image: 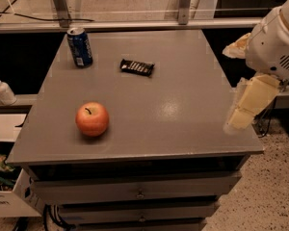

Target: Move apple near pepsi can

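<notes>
Your table holds: apple front-left, pepsi can upright far-left, candy bar wrapper near the can; gripper at the right edge, fully open.

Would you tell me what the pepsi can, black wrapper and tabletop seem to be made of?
The pepsi can: likely metal, glossy blue print, silvery rim. The wrapper: probably plastic film, shiny black. The tabletop: smooth grey, softly reflective; laminate or painted metal, unclear. The gripper hangs beside its right edge.
</notes>
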Tool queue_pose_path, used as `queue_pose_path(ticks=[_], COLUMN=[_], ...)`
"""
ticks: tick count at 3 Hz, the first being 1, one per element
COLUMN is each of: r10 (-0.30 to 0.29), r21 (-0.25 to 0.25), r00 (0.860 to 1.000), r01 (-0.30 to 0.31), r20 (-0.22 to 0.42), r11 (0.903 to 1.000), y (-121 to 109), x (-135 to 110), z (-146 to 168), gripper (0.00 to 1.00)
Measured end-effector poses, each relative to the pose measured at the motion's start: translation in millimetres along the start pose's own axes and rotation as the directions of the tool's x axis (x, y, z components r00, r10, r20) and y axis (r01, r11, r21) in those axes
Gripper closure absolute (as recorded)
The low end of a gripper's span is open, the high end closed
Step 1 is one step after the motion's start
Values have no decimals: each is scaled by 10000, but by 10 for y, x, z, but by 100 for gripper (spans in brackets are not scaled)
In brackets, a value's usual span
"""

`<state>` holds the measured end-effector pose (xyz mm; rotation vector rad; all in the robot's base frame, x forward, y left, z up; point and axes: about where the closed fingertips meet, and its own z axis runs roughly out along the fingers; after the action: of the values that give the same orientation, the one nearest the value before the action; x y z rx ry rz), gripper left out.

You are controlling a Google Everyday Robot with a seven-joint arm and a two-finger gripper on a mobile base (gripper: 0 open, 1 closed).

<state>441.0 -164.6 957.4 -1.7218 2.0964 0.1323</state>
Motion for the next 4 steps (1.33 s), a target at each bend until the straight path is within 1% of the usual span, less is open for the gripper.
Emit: queue_pose_path(ticks=[1, 2, 3, 4], r10=[-32, -3, -4, 34], r21=[-622, -1212, -1212, -1115], r00=[9933, 9730, 9730, 9679], r01=[104, 291, 292, 255], r20=[1153, 2309, 2309, 2512], r11=[9980, 9922, 9922, 9934], y=[116, 251, 251, 235], x=[-306, -726, -726, -733], z=[252, 452, 452, 508], gripper=[0, 0, 0, 0])
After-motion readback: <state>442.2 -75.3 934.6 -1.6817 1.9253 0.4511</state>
